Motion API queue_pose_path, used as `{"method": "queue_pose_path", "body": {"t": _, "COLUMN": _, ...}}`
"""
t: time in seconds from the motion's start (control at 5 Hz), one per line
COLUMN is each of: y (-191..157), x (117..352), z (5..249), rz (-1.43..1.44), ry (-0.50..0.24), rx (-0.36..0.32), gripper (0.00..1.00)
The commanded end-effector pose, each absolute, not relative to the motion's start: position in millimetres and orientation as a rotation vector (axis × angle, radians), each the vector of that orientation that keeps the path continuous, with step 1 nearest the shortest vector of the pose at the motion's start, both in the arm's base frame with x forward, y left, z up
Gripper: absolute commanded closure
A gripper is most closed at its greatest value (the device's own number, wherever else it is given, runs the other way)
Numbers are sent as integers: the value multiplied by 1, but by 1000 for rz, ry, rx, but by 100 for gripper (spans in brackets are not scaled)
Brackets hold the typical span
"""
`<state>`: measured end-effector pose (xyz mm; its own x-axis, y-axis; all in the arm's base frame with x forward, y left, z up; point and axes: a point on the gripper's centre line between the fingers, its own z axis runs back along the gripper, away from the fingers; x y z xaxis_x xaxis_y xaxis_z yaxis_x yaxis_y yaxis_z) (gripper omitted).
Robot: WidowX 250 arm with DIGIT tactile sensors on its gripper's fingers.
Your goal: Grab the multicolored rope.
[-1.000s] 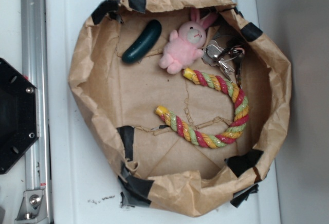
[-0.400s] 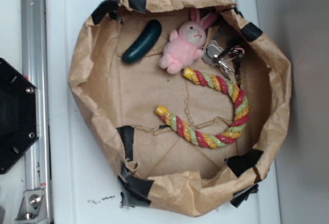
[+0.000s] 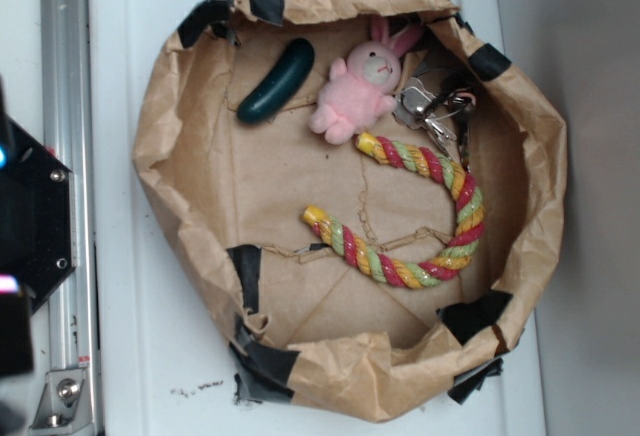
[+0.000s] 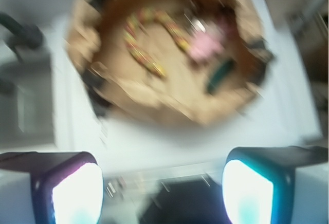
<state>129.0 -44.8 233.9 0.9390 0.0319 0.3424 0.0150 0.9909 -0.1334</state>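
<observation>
Creeping into the exterior view's left edge since a moment ago, the arm (image 3: 12,326) is showing as a dark blur; nothing in the bowl is shifting.

The gripper (image 4: 162,192) is hanging wide open and empty, well short of the brown paper bowl (image 3: 160,126). The multicolored rope (image 3: 455,241) is lying in a U on the bowl's floor, one yellow end just beside the pink bunny (image 3: 355,91); the dark green cucumber toy (image 3: 276,81) is resting apart.

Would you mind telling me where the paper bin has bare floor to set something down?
The widest free patch is the bin's left half, below the cucumber toy and left of the multicolored rope. The upper right is crowded: bunny, keys and rope end bunch together.
</observation>
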Motion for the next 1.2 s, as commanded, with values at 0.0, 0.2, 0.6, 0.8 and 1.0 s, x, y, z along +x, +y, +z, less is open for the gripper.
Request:
{"method": "queue_pose_path", "body": {"t": 0.0, "y": -51, "x": 233, "z": 175, "rz": 196, "ry": -406, "rx": -162, "gripper": 0}}
{"method": "queue_pose_path", "body": {"t": 0.2, "y": -49, "x": 266, "z": 148, "rz": 252, "ry": -310, "rx": -162, "gripper": 0}}
{"method": "queue_pose_path", "body": {"t": 0.6, "y": -27, "x": 286, "z": 111, "rz": 373, "ry": -186, "rx": -260, "gripper": 0}}
{"method": "queue_pose_path", "body": {"t": 0.8, "y": -33, "x": 295, "z": 96, "rz": 394, "ry": -153, "rx": -232, "gripper": 0}}
{"method": "queue_pose_path", "body": {"t": 1.0, "y": -49, "x": 305, "z": 77, "rz": 391, "ry": -107, "rx": -218, "gripper": 0}}
